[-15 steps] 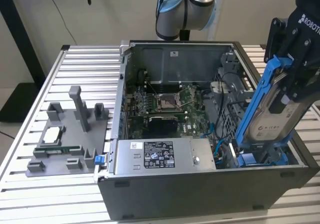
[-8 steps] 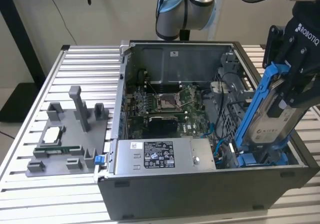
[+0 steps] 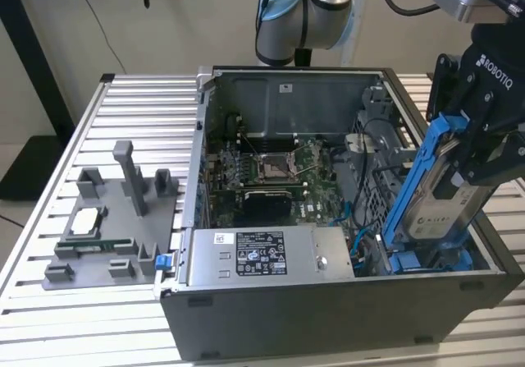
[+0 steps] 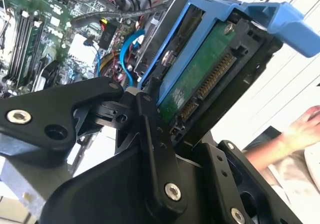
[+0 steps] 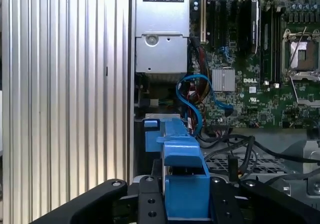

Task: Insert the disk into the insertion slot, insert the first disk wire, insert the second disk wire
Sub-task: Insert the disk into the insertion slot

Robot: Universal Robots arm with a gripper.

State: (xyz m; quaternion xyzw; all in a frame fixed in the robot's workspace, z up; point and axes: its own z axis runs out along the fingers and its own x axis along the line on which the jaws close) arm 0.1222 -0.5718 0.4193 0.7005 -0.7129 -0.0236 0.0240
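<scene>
The dark grey sheet-metal computer case [image 3: 328, 309] is lying open nearest the exterior camera, its near wall rising from the ribbed aluminium bench [image 3: 74, 334]. At the exterior view's left a grey plastic fixture tray [image 3: 107, 219] is sitting well apart from the work and posing no obstacle. Further right, the silver labelled power-supply box [image 3: 271, 256] and the green motherboard [image 3: 275, 166] are filling the case's middle, and bright blue cables [image 5: 192, 91] are looping just beside the perforated grey metal insertion slot [image 3: 377, 203]. At the right the black gripper [image 3: 472, 166] is hanging over the case's corner, its fingers [image 4: 150, 129] clenching the flat silver-grey disk [image 3: 439, 207] in its bright blue plastic carrier. The disk is standing steeply tilted, lower end down beside the slot, upper end leaning toward the exterior view's right, and I judge it not yet seated. The likeliest trouble is the tilted carrier's corner catching on the slot's rim, or the cables getting pinched beneath it. Room is looking tight: the case's right wall is crowding one side and the bay wall the other, leaving the open top free. A person's hand [image 4: 307, 126] is showing beyond the disk in the second wrist view, adding a collision risk.
</scene>
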